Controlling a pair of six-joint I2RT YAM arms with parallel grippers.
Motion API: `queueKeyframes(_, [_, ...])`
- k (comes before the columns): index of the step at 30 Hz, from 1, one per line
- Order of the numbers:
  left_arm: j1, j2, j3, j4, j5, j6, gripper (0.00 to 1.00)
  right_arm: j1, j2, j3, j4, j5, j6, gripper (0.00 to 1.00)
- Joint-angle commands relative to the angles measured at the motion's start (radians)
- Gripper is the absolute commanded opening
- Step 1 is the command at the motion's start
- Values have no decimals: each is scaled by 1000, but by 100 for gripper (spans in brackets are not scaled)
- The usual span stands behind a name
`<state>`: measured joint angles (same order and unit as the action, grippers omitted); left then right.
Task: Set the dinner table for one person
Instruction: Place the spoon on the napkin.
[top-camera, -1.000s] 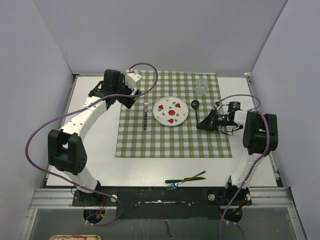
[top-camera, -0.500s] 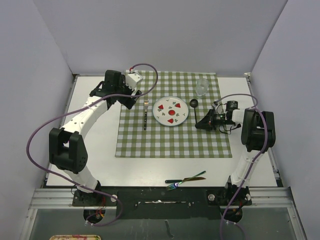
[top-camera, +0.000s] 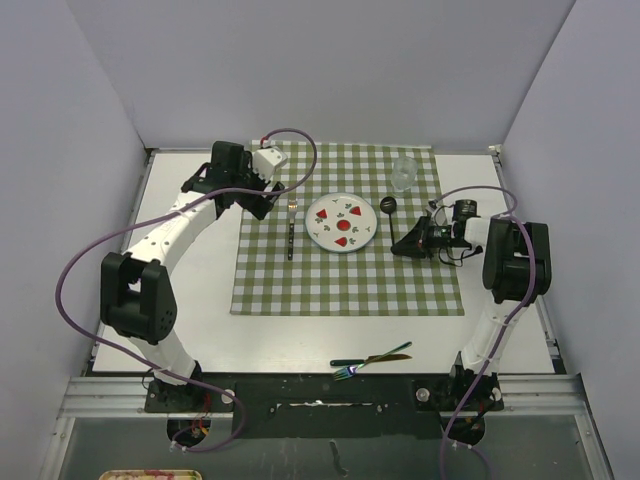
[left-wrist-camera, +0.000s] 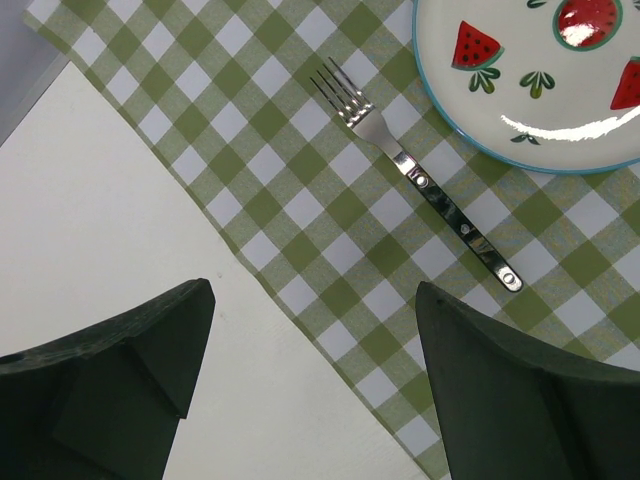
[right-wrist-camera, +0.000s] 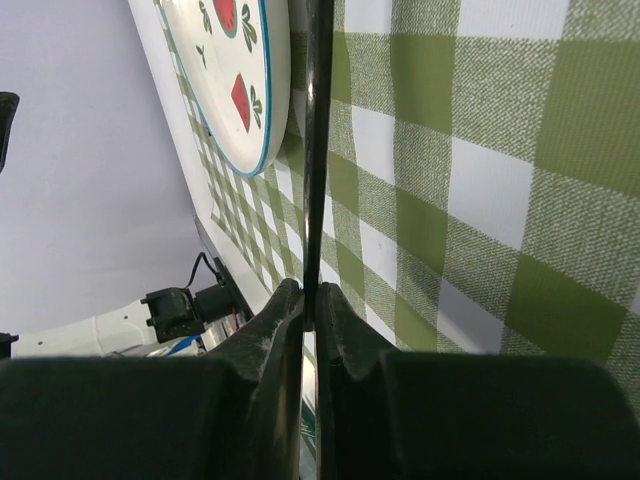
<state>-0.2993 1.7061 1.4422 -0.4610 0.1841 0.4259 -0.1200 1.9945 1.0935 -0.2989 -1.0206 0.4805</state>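
At the right pincer (right-wrist-camera: 303, 300), black spoon (right-wrist-camera: 318, 150), bowl outside the wrist view.

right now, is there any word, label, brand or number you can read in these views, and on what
None readable.
The plate has only painted watermelon slices and leaves.
The fork, black spoon, glass and checked cloth show no marks.
The cutlery at the near edge of the dinner table is too small to tell.

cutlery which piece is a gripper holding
The black spoon right of the plate, handle pinched in the right gripper; the fork and the two pieces off the cloth lie free.
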Motion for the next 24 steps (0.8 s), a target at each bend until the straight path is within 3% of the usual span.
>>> queueKeyframes(1, [5, 17, 18, 23, 26, 0, 82, -12, 15, 32, 35, -23, 11, 0])
queueKeyframes(24, [1, 33, 30, 15, 27, 9, 82, -49, -1, 2, 39, -31, 16, 0])
